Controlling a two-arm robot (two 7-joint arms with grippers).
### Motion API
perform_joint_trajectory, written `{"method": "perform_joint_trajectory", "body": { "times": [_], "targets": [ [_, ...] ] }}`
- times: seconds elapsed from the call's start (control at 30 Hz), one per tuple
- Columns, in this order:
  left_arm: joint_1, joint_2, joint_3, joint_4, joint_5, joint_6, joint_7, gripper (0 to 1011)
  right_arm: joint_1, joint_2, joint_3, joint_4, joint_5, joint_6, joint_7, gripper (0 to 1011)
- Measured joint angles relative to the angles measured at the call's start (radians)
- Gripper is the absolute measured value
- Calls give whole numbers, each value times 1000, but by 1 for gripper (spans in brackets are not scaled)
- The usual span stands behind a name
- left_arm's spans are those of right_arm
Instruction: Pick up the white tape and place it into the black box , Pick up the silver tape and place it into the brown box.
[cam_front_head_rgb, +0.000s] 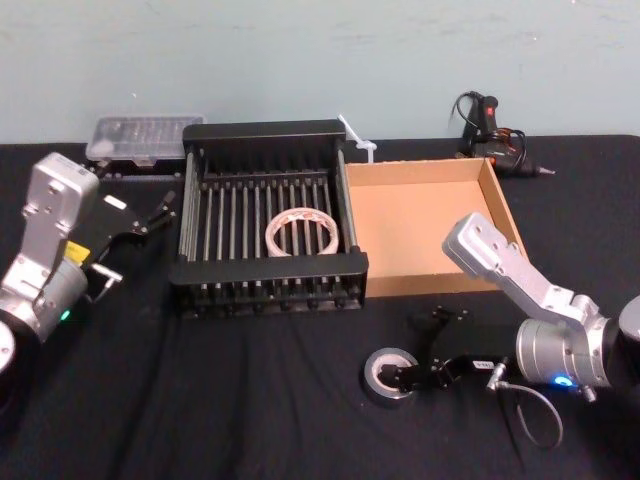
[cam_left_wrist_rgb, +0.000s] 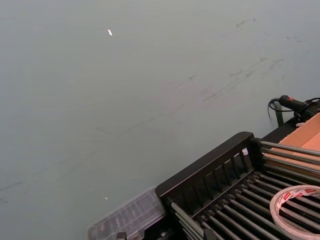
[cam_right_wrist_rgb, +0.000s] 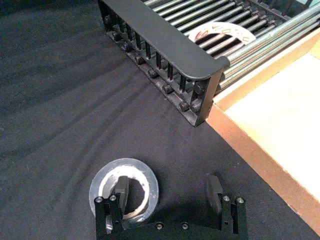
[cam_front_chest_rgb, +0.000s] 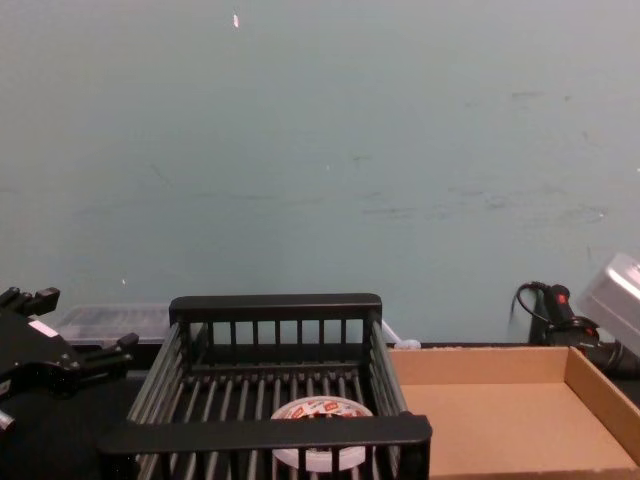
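Observation:
The white tape (cam_front_head_rgb: 300, 232) lies flat on the slatted floor of the black box (cam_front_head_rgb: 268, 268), toward its right side; its red-printed label also shows in the chest view (cam_front_chest_rgb: 322, 410). To the right of the crate stands the brown box (cam_front_head_rgb: 497, 200), with nothing in it. The silver tape (cam_front_head_rgb: 378, 372) lies on the black cloth in front of the brown box. My right gripper (cam_right_wrist_rgb: 167, 190) is open and low over the silver tape (cam_right_wrist_rgb: 141, 171), one finger inside its core, the other outside. My left gripper (cam_front_head_rgb: 138, 240) hangs open left of the crate, holding nothing.
A clear plastic case (cam_front_head_rgb: 145, 135) sits behind the crate's left corner. A black glue gun (cam_front_head_rgb: 492, 128) with its cable lies behind the brown box, and a white zip tie (cam_front_head_rgb: 356, 136) lies between the boxes at the back. Black cloth (cam_front_head_rgb: 200, 400) covers the table.

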Motion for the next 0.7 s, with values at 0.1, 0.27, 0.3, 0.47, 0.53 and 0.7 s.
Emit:
{"method": "perform_joint_trajectory", "body": {
  "times": [0.1,0.27,0.3,0.47,0.53,0.7],
  "targets": [
    [0,0,0,0,0,0,0,1001,0,0,0,0,0,0,0,970],
    [0,0,0,0,0,0,0,1001,0,1,0,-1,-1,-1,1,881],
    [0,0,0,0,0,0,0,1001,0,1,0,-1,-1,-1,1,856],
    [0,0,0,0,0,0,0,1001,0,1,0,-1,-1,-1,1,702],
    [0,0,0,0,0,0,0,1001,0,1,0,-1,-1,-1,1,633],
    [0,0,0,0,0,0,0,1002,0,1,0,-1,-1,-1,1,470]
  ]
}}
